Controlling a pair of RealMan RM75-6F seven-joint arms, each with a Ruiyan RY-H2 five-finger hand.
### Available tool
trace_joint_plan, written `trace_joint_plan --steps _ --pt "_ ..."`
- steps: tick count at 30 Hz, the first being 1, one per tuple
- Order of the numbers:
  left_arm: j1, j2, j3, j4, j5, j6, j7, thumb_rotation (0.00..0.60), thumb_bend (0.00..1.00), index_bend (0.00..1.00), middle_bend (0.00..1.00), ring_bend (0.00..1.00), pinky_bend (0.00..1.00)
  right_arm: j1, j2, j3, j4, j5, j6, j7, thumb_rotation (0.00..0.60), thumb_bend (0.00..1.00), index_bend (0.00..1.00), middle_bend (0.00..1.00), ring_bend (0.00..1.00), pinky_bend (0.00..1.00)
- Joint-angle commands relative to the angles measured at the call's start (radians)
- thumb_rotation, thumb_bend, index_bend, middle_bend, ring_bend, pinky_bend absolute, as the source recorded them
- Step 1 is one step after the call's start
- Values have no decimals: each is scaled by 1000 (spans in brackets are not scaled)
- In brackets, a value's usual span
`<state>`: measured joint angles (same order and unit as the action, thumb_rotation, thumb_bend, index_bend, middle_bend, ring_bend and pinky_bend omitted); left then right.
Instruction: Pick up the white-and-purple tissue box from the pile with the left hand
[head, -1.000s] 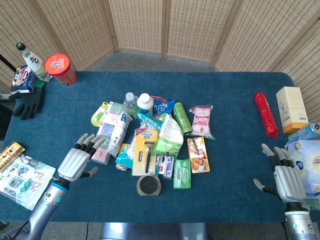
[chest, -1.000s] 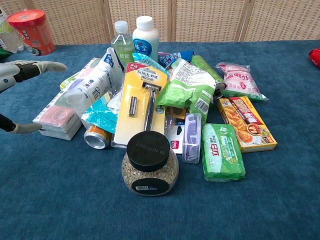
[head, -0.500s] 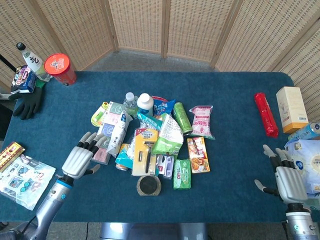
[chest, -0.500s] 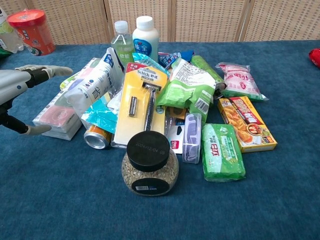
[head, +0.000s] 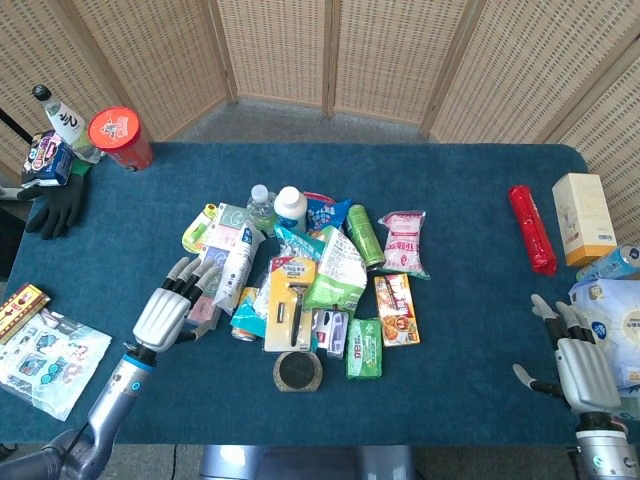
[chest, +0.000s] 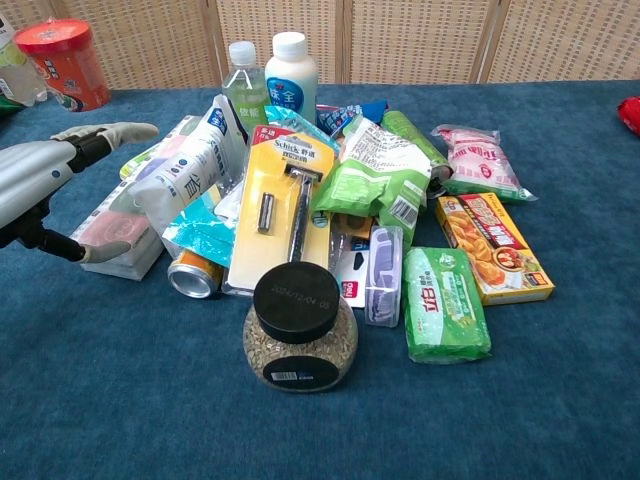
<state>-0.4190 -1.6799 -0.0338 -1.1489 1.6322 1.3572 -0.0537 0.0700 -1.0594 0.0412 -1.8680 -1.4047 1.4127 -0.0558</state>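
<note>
- Head view: tissue box (head: 203, 311) at the pile's left edge, partly under a white tube (head: 236, 266). Left hand (head: 166, 312) beside it, fingers spread, holding nothing. Right hand (head: 583, 368) idle, open, far off above the table (head: 460, 220).
- Chest view: left hand (chest: 35, 180) brackets the tissue box (chest: 118, 232), thumb low at its near corner. Advisable: close on both long sides, then draw it clear of the tube (chest: 185, 177).

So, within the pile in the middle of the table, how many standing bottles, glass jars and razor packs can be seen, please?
Standing bottles: 2, clear bottle and white bottle
Glass jars: 1, black-lidded jar
Razor packs: 1, yellow razor pack
Total: 4
</note>
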Motion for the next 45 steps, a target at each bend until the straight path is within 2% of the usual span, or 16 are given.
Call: trace_joint_plan --steps 1,10,16,20,24,28,34,40,45 --pt "-1 -8 8 18 2 -4 5 600 291 0 11 0 0 0 4 0 -5 0 -2 3 592 228 0 216 0 0" --pt "21 59 -12 -33 -61 -13 49 600 290 0 0 0 0 -3 8 -7 -16 -14 -7 32 588 229 0 215 0 0" --pt "58 152 -41 -61 -119 15 62 600 291 0 0 0 0 -12 17 -13 -32 -22 0 48 585 229 0 215 0 0" --pt "101 229 -63 -125 -179 32 19 600 290 0 0 0 0 -17 19 -15 -33 -24 3 49 573 230 0 216 0 0" --pt "118 263 -51 -207 -180 30 -11 600 291 0 0 0 0 -10 15 -16 -29 -22 -12 50 566 228 0 215 0 0" --pt "105 247 -29 -246 -150 9 23 600 289 0 0 0 0 -3 8 -15 -24 -25 -23 52 565 230 0 216 0 0" --pt "66 178 -28 -251 -133 -40 68 600 290 0 0 0 0 -7 16 -12 -15 -18 -19 70 557 230 0 216 0 0" --pt "37 86 -22 -184 -116 -66 90 600 287 0 0 0 0 -22 21 -17 -1 -14 -9 97 543 230 0 216 0 0" --pt "26 37 -20 -79 -100 -59 139 600 286 0 0 0 0 -29 27 -22 0 -28 -2 129 528 231 0 215 0 0"
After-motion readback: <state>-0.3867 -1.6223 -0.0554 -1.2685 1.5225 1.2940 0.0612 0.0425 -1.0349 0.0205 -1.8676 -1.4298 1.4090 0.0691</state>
